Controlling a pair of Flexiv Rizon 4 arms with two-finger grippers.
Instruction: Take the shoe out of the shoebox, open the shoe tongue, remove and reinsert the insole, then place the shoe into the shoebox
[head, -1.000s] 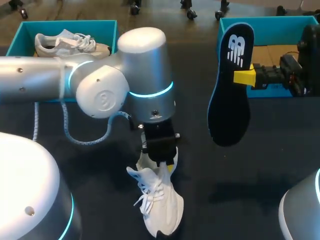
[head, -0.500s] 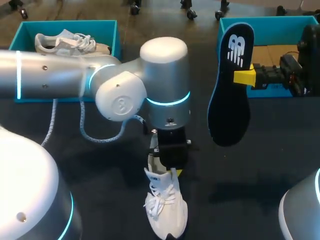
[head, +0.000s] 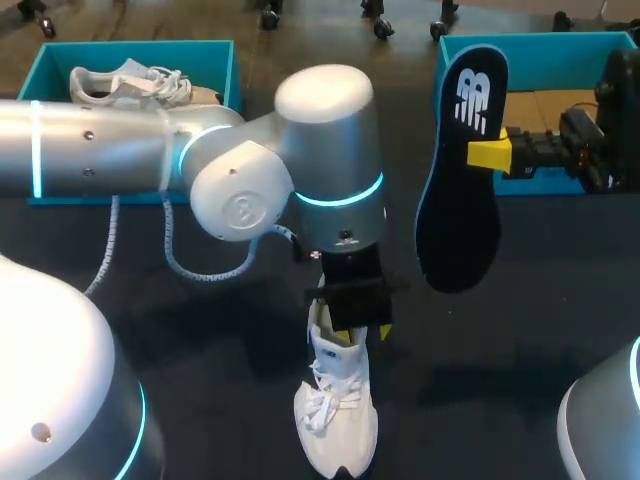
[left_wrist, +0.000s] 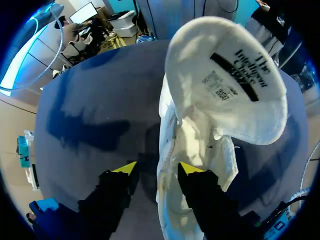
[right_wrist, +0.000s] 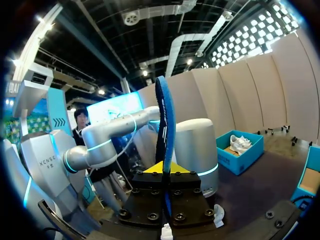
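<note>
Desk (head: 200, 390): the shoe (head: 335, 425) stands at 6 o'clock and the insole (head: 460, 170) hangs toe-down at 2 o'clock, before the shoebox (head: 560, 45). To reinsert well, I judge, steady the shoe, keep the tongue (left_wrist: 225, 85) lifted, and feed the insole toe-first. The right pincer (head: 488, 153) is clamped on the insole. The left pincer (left_wrist: 159, 169) stands apart, one finger (left_wrist: 192, 170) inside the collar and the other outside, clear of the wall.

Right jaws clamp insole (right_wrist: 163, 125) edge-on, upright. Left arm (right_wrist: 192, 145) just ahead. Teal box (right_wrist: 239, 159) holding white shoe (right_wrist: 240, 144) on counter (right_wrist: 260, 177) beyond.
</note>
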